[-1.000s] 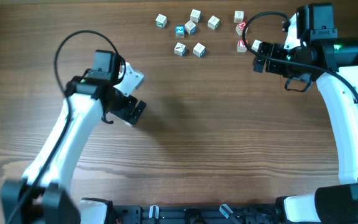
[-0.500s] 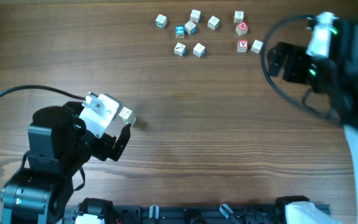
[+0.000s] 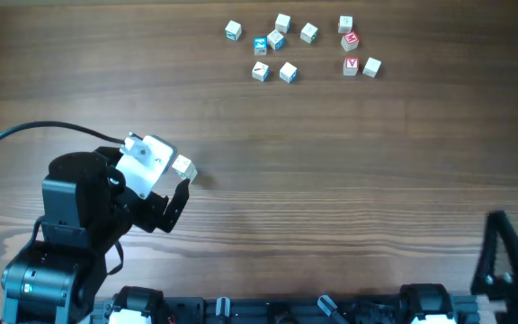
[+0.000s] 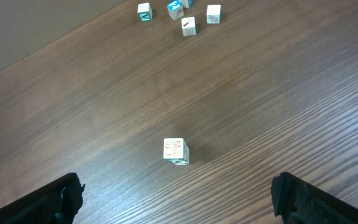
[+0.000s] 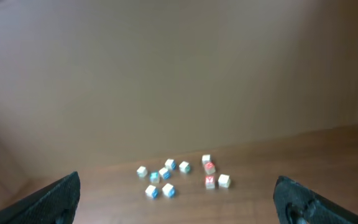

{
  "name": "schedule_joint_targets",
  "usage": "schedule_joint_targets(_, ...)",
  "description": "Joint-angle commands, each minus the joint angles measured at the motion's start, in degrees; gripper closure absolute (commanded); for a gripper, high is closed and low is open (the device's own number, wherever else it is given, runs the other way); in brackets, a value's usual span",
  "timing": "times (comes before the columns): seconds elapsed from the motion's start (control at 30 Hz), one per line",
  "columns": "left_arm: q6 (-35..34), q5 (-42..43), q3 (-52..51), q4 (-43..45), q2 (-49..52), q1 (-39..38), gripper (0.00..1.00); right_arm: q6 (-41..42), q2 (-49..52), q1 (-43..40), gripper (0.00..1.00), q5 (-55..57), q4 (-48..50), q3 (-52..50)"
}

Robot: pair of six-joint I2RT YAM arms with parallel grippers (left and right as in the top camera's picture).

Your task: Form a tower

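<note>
The tower [image 3: 183,166] stands alone left of the table's middle and shows from above as one pale cube top. In the left wrist view the tower [image 4: 175,151] has a marked pale top and a greenish side, and how many cubes it holds I cannot tell. My left gripper [image 3: 158,175] is held high above the table, well back from it, open, with both fingers [image 4: 67,199] apart and nothing between them. My right gripper [image 5: 179,200] is open and empty, looking at the far cubes from a distance. Only a dark part of the right arm [image 3: 504,265] shows overhead.
Several loose letter cubes [image 3: 276,40] lie scattered at the far edge, among them a blue-faced cube [image 3: 260,43] and two red-faced cubes [image 3: 350,65]. The same cluster [image 5: 184,167] shows small in the right wrist view. The left arm's cable [image 3: 25,135] loops at the left.
The right arm has pulled back from the far-right cubes to the near right corner. The left arm folded back to the near left, uncovering the tower. The cubes have not moved.
</note>
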Motion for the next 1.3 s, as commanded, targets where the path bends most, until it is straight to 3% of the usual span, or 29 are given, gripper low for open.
schedule_joint_targets(0.0, -0.7, 0.9, -0.1, 0.2, 0.2, -0.1, 0.00, 4.1, -10.1, -2.3, 0.00, 1.9, 14.0, -15.4)
schedule_joint_targets(0.1, -0.7, 0.9, -0.1, 0.2, 0.2, -0.1, 0.00, 1.6, -19.3, -3.0, 0.00, -3.7, 41.5, -39.3)
schedule_joint_targets(0.23, -0.7, 0.9, -0.1, 0.2, 0.2, -0.1, 0.00, 1.9, -23.6, -3.0, 0.00, -7.0, 68.6, -64.6)
schedule_joint_targets(0.3, -0.7, 0.9, -0.1, 0.2, 0.2, -0.1, 0.00, 4.6, -25.5, -3.0, 0.00, -6.3, 75.9, -73.2)
schedule_joint_targets(0.37, -0.7, 0.9, -0.1, 0.2, 0.2, -0.1, 0.00, 12.5, -26.8, -3.1, 0.00, -2.1, 79.3, -81.0)
schedule_joint_targets(0.5, -0.7, 0.9, -0.1, 0.2, 0.2, -0.1, 0.00, 8.2, -26.8, -3.1, 0.00, -2.6, 77.7, -87.4)
schedule_joint_targets(0.63, -0.7, 0.9, -0.1, 0.2, 0.2, -0.1, 0.00, 6.4, -26.7, -2.8, 0.00, -1.9, 59.3, -87.3)
schedule_joint_targets(1.1, -0.7, 0.9, -0.2, 0.2, -0.1, -0.2, 0.00, 6.6, -26.0, -3.0, 0.00, -1.8, 59.0, -87.3)
schedule_joint_targets(1.27, -0.7, 4.9, -4.2, 1.5, -7.1, -1.7, 0.00, 6.6, -26.0, -3.0, 0.00, -1.8, 59.0, -87.3)
